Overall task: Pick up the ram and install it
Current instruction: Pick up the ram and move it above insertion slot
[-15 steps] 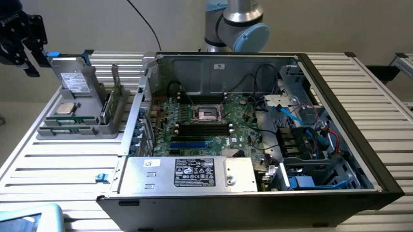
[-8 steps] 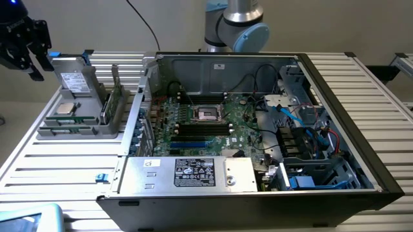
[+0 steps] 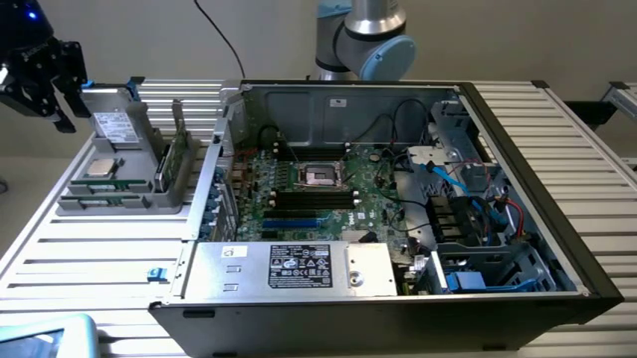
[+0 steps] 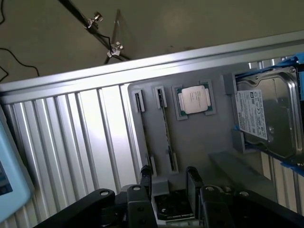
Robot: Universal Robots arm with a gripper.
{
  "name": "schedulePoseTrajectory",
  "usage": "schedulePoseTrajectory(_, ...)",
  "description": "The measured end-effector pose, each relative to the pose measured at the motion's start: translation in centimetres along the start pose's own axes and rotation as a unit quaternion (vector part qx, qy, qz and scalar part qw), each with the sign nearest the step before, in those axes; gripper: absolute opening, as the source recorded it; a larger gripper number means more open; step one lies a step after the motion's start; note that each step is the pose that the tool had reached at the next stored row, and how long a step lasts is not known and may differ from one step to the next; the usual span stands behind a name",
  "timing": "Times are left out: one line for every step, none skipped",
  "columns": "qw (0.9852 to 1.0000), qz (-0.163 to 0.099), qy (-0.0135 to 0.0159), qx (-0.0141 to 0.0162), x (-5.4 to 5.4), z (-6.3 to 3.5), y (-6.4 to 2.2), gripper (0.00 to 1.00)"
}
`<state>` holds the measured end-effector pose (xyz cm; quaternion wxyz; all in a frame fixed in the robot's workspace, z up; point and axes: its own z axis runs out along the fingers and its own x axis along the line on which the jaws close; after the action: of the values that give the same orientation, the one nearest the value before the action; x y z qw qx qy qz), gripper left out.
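Note:
The ram is a thin green stick standing on edge in a slot of the grey holder tray; in the exterior view the ram lies near the front of that tray. My gripper hangs open at the exterior view's upper left, above and behind the tray, holding nothing. In the wrist view my gripper has its black fingers spread, roughly in line with one end of the ram and well apart from it. The black memory slots sit on the motherboard inside the open computer case.
The tray also carries a silver-topped processor, a metal drive with a white label and an upright expansion card. The open case holds cables and a power supply. Everything rests on a ribbed metal table.

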<state>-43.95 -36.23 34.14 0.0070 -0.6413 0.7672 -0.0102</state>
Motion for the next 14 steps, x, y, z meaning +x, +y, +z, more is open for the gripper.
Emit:
schedulePoseTrajectory(1.0, 0.0, 0.0, 0.0, 0.0, 0.18, -0.01, 0.43)
schedulePoseTrajectory(1.0, 0.0, 0.0, 0.0, 0.1, 0.37, -0.01, 0.43)
schedulePoseTrajectory(1.0, 0.0, 0.0, 0.0, 0.1, 0.54, -0.01, 0.43)
schedulePoseTrajectory(1.0, 0.0, 0.0, 0.0, 0.2, 0.73, -0.02, 0.43)
schedulePoseTrajectory(1.0, 0.0, 0.0, 0.0, 0.3, 0.91, -0.02, 0.43)
schedulePoseTrajectory(1.0, 0.0, 0.0, 0.0, 0.3, 1.1, -0.03, 0.43)
schedulePoseTrajectory(1.0, 0.0, 0.0, 0.0, 0.4, 1.28, -0.03, 0.43)
schedulePoseTrajectory(1.0, 0.0, 0.0, 0.0, 0.5, 1.46, -0.04, 0.43)
schedulePoseTrajectory(1.0, 0.0, 0.0, 0.0, 0.5, 1.64, -0.05, 0.43)
schedulePoseTrajectory(1.0, 0.0, 0.0, 0.0, 0.6, 1.82, -0.05, 0.43)
schedulePoseTrajectory(1.0, 0.001, 0.0, 0.0, 0.6, 2.02, -0.06, 0.43)
schedulePoseTrajectory(1.0, 0.001, 0.0, 0.0, 0.7, 2.19, -0.07, 0.43)
schedulePoseTrajectory(1.0, 0.001, 0.0, 0.0, 0.7, 2.38, -0.07, 0.43)
schedulePoseTrajectory(1.0, 0.001, 0.0, 0.0, 0.8, 2.55, -0.08, 0.43)
